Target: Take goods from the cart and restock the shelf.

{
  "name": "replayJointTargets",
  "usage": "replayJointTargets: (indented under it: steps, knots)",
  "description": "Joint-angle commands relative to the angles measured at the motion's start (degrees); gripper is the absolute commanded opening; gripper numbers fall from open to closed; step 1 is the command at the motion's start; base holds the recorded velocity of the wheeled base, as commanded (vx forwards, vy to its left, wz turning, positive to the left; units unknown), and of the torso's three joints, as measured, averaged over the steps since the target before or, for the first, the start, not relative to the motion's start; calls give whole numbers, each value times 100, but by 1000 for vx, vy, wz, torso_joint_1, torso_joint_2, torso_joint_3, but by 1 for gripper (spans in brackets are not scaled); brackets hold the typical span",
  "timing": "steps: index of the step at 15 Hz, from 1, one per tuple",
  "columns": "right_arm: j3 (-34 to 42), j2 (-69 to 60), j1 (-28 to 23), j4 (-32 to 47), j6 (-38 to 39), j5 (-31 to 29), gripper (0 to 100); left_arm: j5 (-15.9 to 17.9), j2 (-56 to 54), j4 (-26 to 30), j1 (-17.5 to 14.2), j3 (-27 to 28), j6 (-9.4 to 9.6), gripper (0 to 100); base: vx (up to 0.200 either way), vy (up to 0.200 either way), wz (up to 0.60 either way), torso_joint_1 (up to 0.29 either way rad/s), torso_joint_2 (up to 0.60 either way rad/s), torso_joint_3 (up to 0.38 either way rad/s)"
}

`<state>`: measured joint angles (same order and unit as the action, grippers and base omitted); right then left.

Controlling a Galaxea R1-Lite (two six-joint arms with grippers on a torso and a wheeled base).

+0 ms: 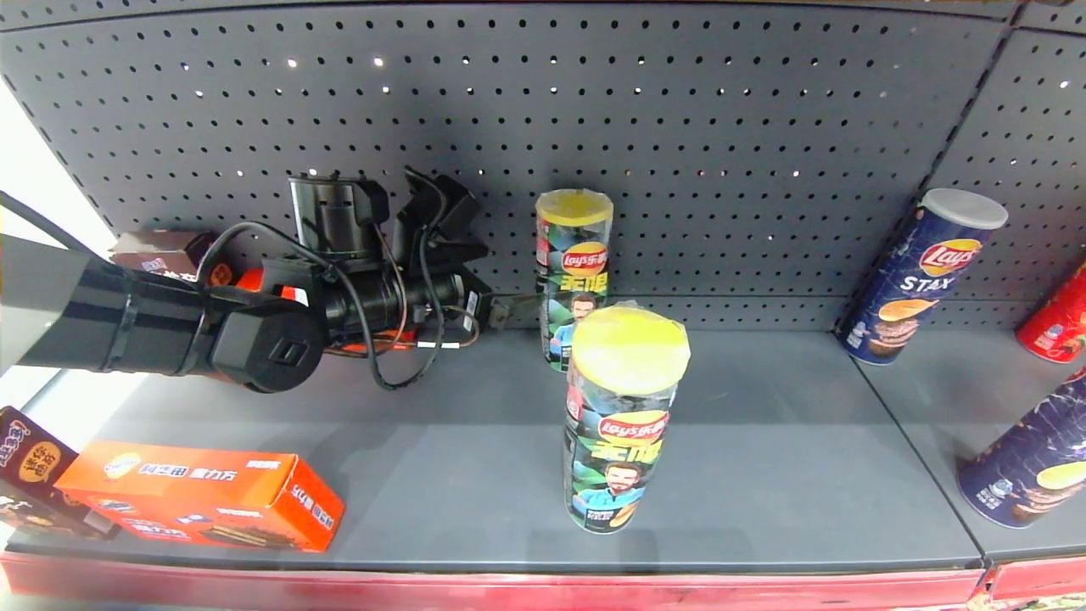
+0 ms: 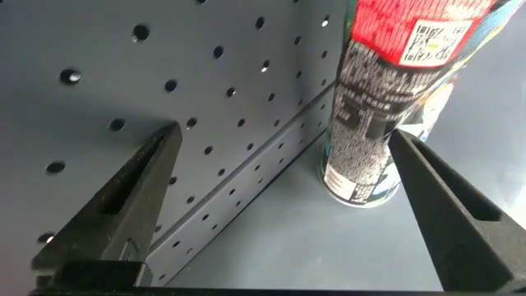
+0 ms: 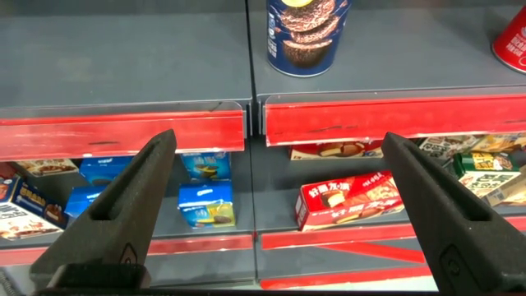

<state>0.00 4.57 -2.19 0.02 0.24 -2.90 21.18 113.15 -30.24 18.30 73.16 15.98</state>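
Head view: the left tool (image 1: 507, 311) sits at the shelf's (image 1: 764, 441) far wall, just left of the far chip can (image 1: 573, 276). That can stands upright behind a second can (image 1: 625, 420), lined up like stock.
Left wrist view: jaws spread wide and empty, the far chip can (image 2: 374, 107) standing free ahead.
Right wrist view: the right tool (image 3: 279, 144) is wide open and empty, held clear.

Left gripper (image 2: 283, 136) wide open by a chip can (image 2: 370, 123) on a grey shelf (image 2: 279, 242).
Holds nothing between two black fingers (image 2: 123, 210) spread far apart. Faces a back wall (image 2: 164, 66) full of little round holes. Has the can just beside one fingertip, upright on the shelf floor and close to the wall. Red patch with a square code high on the can, black patch with tiny white print under it.
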Motion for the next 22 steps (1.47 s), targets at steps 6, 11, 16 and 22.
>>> replayJointTargets:
  steps: [6,11,16,22]
  knots:
    - [0,9,0,-2,2,0,100,-228,260,-25,16,190,1,100,0,0,0,0,0,0]
    - [0,9,0,-2,2,0,100,-597,427,-78,51,322,10,100,0,0,0,0,0,0]
    - [0,9,0,-2,2,0,100,-729,-4,-227,51,50,45,100,0,0,0,0,0,0]
    - [0,9,0,-2,2,0,100,-1309,-768,-561,139,-1014,142,100,0,0,0,0,0,0]
